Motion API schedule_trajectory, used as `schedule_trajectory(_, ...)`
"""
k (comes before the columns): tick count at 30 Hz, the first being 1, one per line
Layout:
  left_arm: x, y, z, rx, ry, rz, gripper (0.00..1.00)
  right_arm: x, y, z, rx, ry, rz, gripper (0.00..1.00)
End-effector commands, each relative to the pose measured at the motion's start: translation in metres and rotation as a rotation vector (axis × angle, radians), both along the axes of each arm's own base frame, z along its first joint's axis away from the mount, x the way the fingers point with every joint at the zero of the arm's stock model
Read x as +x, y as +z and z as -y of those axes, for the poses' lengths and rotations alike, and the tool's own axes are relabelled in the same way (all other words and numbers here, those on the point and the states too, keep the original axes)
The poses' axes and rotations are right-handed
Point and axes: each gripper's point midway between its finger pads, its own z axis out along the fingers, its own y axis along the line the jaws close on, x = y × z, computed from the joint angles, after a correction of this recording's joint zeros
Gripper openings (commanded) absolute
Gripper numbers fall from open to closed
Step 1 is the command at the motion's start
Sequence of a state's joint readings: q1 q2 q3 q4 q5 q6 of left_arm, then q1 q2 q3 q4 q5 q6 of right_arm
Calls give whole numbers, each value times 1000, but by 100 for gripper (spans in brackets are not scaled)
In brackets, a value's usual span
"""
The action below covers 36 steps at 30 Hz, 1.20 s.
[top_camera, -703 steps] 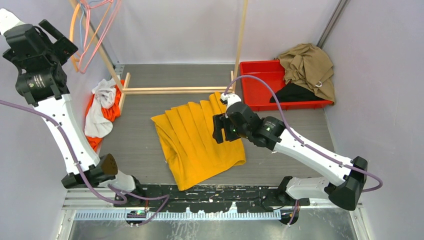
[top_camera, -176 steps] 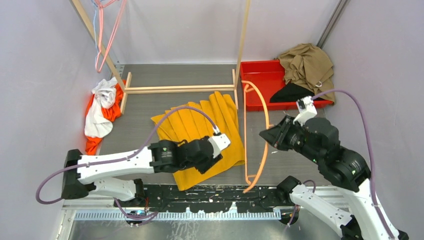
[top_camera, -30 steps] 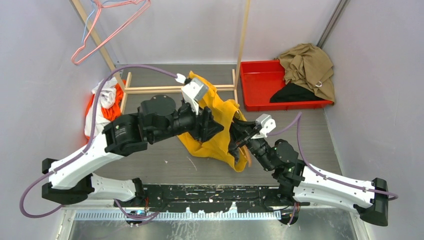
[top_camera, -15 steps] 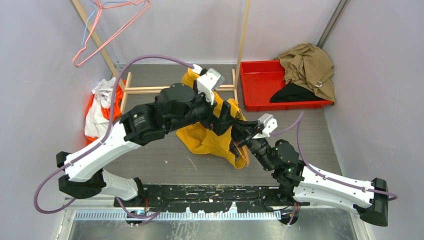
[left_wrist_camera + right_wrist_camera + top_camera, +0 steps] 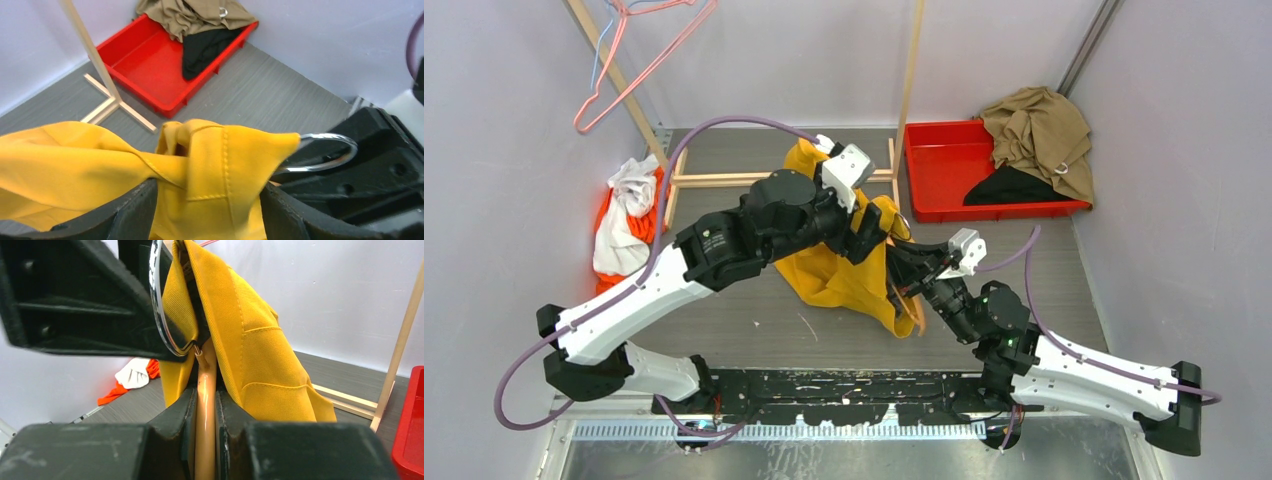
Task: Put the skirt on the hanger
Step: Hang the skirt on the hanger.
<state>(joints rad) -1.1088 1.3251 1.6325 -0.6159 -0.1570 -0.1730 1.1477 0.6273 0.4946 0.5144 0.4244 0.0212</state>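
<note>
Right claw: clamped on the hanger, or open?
Shut: the right claw grips the hanger. In its wrist view the orange bar sits pinched between both fingers, no visible gap.

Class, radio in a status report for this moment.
Right gripper shut on hanger. Left gripper open around skirt. Skirt bunched against hanger's metal hook, not hung. Nothing blocking.

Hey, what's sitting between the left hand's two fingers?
A bunched fold of the yellow skirt fills that gap; the left wrist view shows it.
</note>
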Motion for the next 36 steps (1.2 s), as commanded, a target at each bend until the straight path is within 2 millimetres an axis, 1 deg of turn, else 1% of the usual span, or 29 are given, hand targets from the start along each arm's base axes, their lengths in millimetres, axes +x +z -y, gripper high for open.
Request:
schedule_trajectory(1, 16, 37, -9, -115, 54, 74, 69, -18, 67, 21, 229, 47, 110, 1)
schedule_trajectory(5, 28, 40, -13, -115, 97, 71, 69, -18, 65, 21, 226, 50, 109, 1)
schedule_trajectory(8, 29, 40, -11, -105, 97, 67, 68, -18, 64, 23, 227, 44, 112, 1)
schedule_trajectory(13, 21, 42, -8, -122, 59, 43, 68, -18, 63, 28, 233, 27, 113, 1)
schedule_trajectory(16, 23, 38, -14, -99, 93, 20, 66, -18, 64, 29, 239, 24, 118, 1)
schedule_trajectory(17, 22, 38, -13, -98, 85, 19, 66, -18, 64, 30, 241, 21, 121, 1)
schedule_trajectory(21, 4, 34, 5, -118, -32, -49, 64, -15, 66, 31, 250, 1, 139, 1)
schedule_trajectory(23, -8, 29, 15, -117, -102, -110, 62, -15, 69, 34, 264, -13, 150, 1)
schedule_trajectory(25, -11, 19, 17, -95, -99, -170, 59, -15, 74, 39, 286, -24, 166, 1)
schedule_trajectory(28, -7, 0, 13, -26, -57, -205, 59, -17, 82, 47, 313, -37, 186, 1)
schedule_trajectory(30, -7, -6, 13, -10, -56, -220, 59, -18, 87, 49, 326, -40, 198, 1)
schedule_trajectory(33, 3, -13, 5, 28, 16, -222, 59, -20, 93, 49, 330, -32, 210, 1)
schedule_trajectory(34, 7, -18, -2, 52, 55, -225, 58, -21, 93, 49, 330, -27, 211, 1)
schedule_trajectory(36, 15, -12, -14, 24, 114, -213, 56, -21, 91, 47, 328, -20, 205, 1)
